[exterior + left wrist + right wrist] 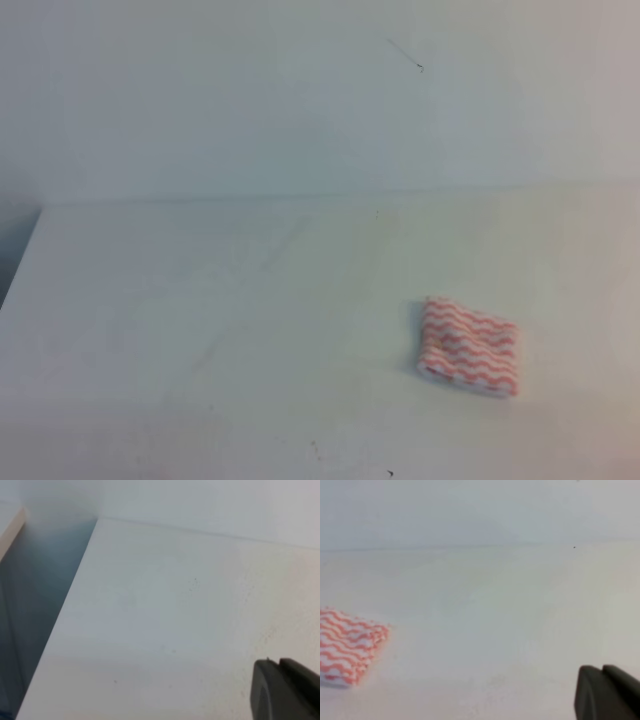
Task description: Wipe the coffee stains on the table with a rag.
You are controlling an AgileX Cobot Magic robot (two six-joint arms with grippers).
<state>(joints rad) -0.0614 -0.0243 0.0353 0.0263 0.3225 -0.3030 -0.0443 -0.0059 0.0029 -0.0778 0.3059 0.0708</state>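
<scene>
The rag [467,347], a folded white cloth with wavy pink-red stripes, lies flat on the white table [200,300] at the right front. It also shows at the left edge of the right wrist view [347,645]. No amber-brown coffee stain shows in any view. Neither gripper shows in the exterior high view. In the left wrist view only a dark finger [285,690] shows at the bottom right, above bare table [175,605]. In the right wrist view a dark finger [605,692] shows at the bottom right, well right of the rag. Neither view shows how the jaws stand.
A plain white wall [300,100] rises behind the table. The table's left edge drops to a dark gap [40,605], which also shows in the exterior high view [12,250]. Tiny dark specks [390,473] mark the front of the table.
</scene>
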